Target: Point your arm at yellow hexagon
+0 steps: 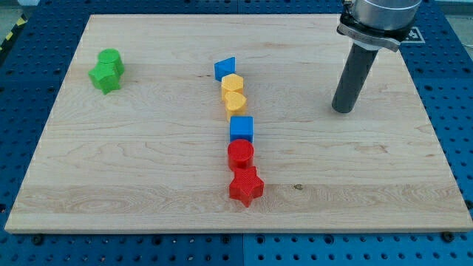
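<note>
The yellow hexagon [232, 83] sits near the board's middle, in a column of blocks. A blue triangle-like block [225, 68] touches it from above. A yellow heart [235, 101] touches it from below. Further down the column come a blue cube [242, 128], a red cylinder [240, 154] and a red star [245, 185]. My tip [343, 109] rests on the board far to the view's right of the yellow hexagon, apart from every block.
A green cylinder [111, 60] and a green star [104, 76] touch each other at the view's upper left. The wooden board [148, 162] lies on a blue perforated table [458, 111].
</note>
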Controlling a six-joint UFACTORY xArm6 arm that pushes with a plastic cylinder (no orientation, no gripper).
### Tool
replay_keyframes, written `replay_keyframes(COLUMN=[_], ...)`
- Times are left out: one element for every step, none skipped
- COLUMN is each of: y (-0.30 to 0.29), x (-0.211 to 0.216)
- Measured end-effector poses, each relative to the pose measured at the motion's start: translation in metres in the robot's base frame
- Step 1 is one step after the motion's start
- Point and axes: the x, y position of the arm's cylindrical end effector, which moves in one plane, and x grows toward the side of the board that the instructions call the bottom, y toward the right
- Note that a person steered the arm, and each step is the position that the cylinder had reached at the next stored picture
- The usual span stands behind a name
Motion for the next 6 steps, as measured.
replay_keyframes(y=[-0.002, -0.05, -0.114, -0.119, -0.135, -0.167], x=[-0.001, -0.022, -0.049, -0.052, -0.054, -0.057])
